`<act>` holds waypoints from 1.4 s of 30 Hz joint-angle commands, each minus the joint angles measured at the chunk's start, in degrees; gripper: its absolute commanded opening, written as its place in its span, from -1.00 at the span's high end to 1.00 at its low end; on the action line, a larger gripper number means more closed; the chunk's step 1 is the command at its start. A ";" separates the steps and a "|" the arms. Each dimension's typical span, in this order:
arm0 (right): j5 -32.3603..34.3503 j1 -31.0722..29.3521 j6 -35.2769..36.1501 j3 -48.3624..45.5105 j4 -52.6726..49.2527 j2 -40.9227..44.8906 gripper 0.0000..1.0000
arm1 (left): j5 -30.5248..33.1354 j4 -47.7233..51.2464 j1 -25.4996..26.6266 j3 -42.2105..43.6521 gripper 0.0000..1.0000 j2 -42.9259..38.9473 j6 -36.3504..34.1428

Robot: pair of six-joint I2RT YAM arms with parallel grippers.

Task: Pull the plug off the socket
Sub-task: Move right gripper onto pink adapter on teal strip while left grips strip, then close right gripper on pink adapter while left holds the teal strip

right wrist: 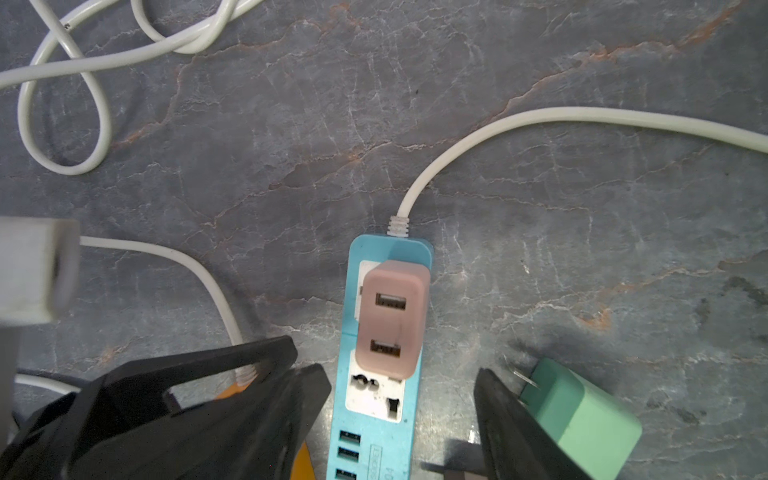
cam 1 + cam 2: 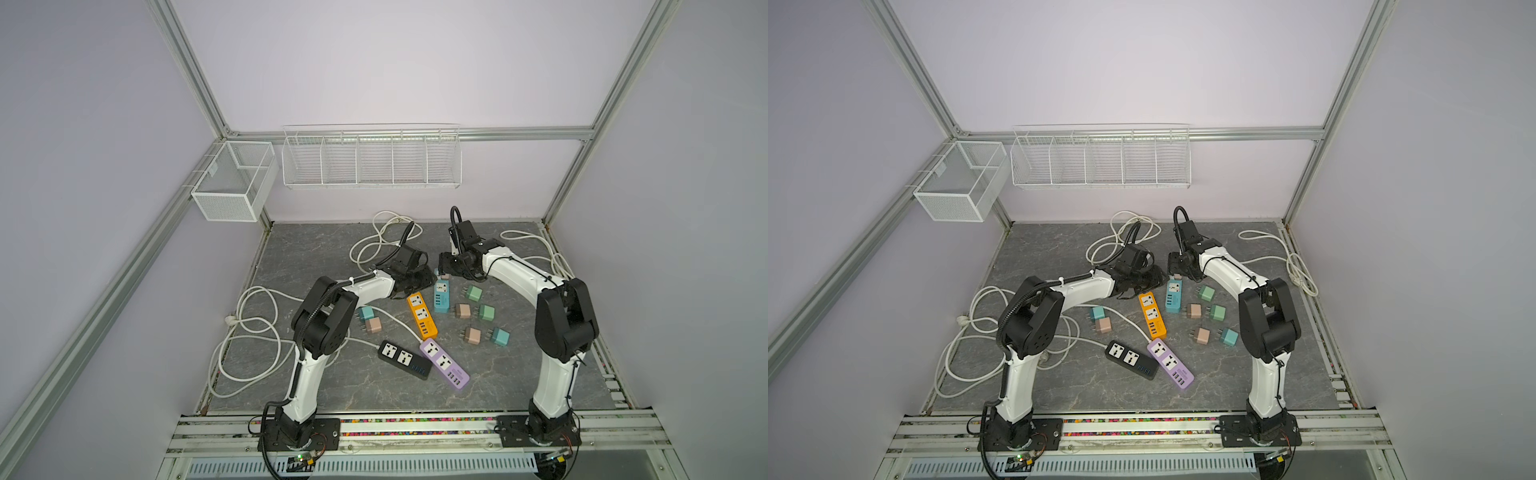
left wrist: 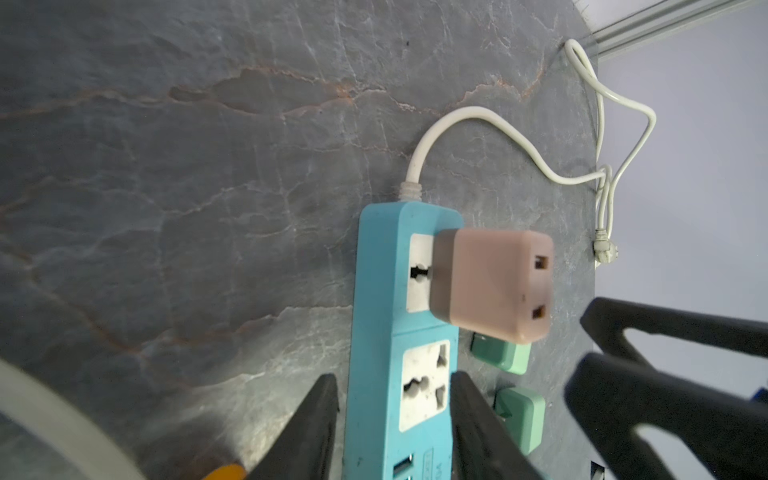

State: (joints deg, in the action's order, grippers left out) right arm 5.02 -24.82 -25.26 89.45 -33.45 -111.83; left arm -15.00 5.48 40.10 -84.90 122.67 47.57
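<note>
Because the pink plug (image 1: 392,320) sat in the blue power strip (image 3: 374,291), the left gripper (image 3: 392,376) straddled it, seemingly as a brace, grip unclear, while the right gripper (image 1: 402,370) hovered, jaws apart.

Pale lilac walls (image 2: 374,62) close the cell on the left, right and far sides, evenly lit with only soft shadows. An aluminium frame (image 2: 191,66) runs up the far corners and along the walls. On the far wall hangs a white wire rack (image 2: 371,160) split into five bays. A white mesh basket (image 2: 230,195) hangs at the far left corner. The floor (image 2: 299,249) is a dark grey stone-patterned slab with rusty veins. Aluminium rails (image 2: 415,428) line its near edge, with a slotted panel (image 2: 374,467) nearer.
</note>
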 commanded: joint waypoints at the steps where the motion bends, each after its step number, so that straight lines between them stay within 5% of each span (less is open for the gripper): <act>1: 1.08 -0.38 0.43 2.84 -2.28 -2.43 -0.34 | -1.47 -1.42 -0.37 -2.11 0.12 1.97 0.24; 42: 1.58 -0.80 1.77 7.19 -3.24 -11.31 0.26 | -1.00 0.81 1.56 -2.24 0.34 7.40 -0.11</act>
State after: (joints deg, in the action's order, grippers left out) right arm 6.66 -25.28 -23.92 95.70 -35.79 -122.08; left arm -17.34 3.90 41.10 -88.73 128.49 47.72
